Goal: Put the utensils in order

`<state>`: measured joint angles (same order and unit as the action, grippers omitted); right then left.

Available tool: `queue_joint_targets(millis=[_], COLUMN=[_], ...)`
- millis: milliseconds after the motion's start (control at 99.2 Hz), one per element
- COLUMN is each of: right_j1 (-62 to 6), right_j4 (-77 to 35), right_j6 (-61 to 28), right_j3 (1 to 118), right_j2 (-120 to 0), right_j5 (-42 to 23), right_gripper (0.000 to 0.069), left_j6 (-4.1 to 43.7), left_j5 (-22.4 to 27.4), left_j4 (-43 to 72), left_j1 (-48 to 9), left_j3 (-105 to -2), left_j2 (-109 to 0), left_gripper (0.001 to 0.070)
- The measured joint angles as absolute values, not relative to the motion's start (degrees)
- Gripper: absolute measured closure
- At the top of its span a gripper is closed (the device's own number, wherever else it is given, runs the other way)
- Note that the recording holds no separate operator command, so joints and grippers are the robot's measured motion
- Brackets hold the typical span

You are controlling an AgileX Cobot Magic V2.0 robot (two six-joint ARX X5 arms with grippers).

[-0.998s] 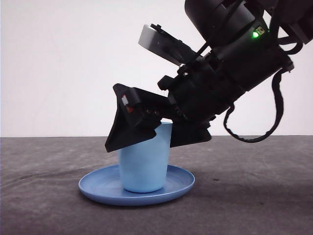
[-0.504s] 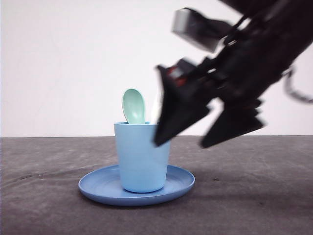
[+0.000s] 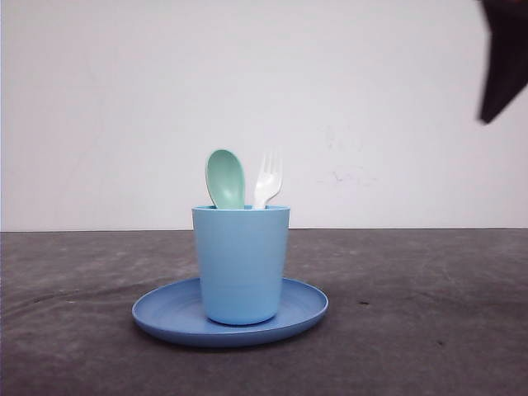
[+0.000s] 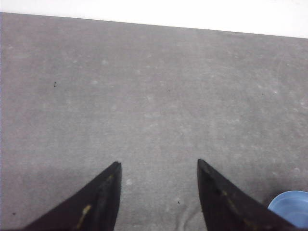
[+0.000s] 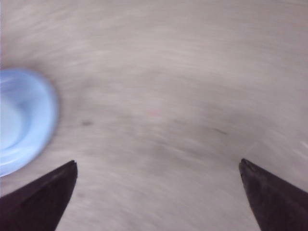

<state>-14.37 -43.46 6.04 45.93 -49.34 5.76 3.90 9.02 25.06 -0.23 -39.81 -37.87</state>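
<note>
Front view first, and on your left the grey table (image 3: 74, 330) is bare, matte and faintly mottled, running wide open up to the rim of the round blue plate (image 3: 157, 318). On that smooth, shallow plate stands the light blue cup (image 3: 241, 264), upright with slightly tapered walls. Inside it sits the spoon (image 3: 224, 178), pale mint plastic, bowl up, and just beside it to the right the fork (image 3: 268, 177), white, tines up, both poking above the cup's rim. Right of the plate you have open table again. High at the far right edge a dark tip of the right gripper (image 3: 505, 58) hangs well apart from the cup, blurred. Over to your left wrist view: the left gripper (image 4: 159, 166) shows two black pointed fingers with jaws apart, nothing between them but grey surface, and a slice of the plate's edge peeks in at the corner. Your right wrist view is smeared with motion; the right gripper's fingers stand spread very wide over bare table, empty, with a pale blue round shape at the frame's edge, too blurred to tell plate from cup.
</note>
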Motion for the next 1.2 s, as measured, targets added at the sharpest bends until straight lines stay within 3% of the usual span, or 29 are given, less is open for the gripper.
queue_joint_targets(millis=[232,595,645,736,796,857,968,1200], right_j1=[-7.05,-6.66,-6.66,-6.66,-6.66,-6.66,-6.66,-6.66], right_j4=[-49.08,-49.12,-49.15,-49.21,-49.23,-49.21,-49.80,-49.69], right_j6=[5.23,4.78,4.82,4.84,4.82,4.82,4.82,4.82], right_j3=[45.93,45.93,45.93,45.93,45.93,45.93,45.93,45.93], right_j2=[-46.74,-46.74,-46.74,-46.74,-46.74,-46.74,-46.74,-46.74], right_j5=[5.74,5.76,5.76,5.76,5.56,4.27,3.57,3.44], right_gripper=[0.0012,0.0017,0.0091,0.0361,0.0531,0.0623,0.0668,0.0677], left_j6=[3.88,3.90,3.88,3.92,3.90,3.90,3.88,3.90], left_j5=[9.02,9.02,9.02,9.02,9.02,8.99,8.99,8.99], left_j4=[25.10,25.17,25.17,25.17,25.17,25.19,25.12,25.08], left_j1=[-0.23,-0.23,-0.23,-0.23,-0.23,-0.23,-0.23,-0.23], left_j3=[-39.81,-39.81,-39.81,-39.81,-39.81,-39.81,-39.81,-39.81], left_j2=[-37.87,-37.87,-37.87,-37.87,-37.87,-37.87,-37.87,-37.87], left_gripper=[0.0412,0.0412,0.0428,0.0595,0.0656,0.0680,0.0688,0.0688])
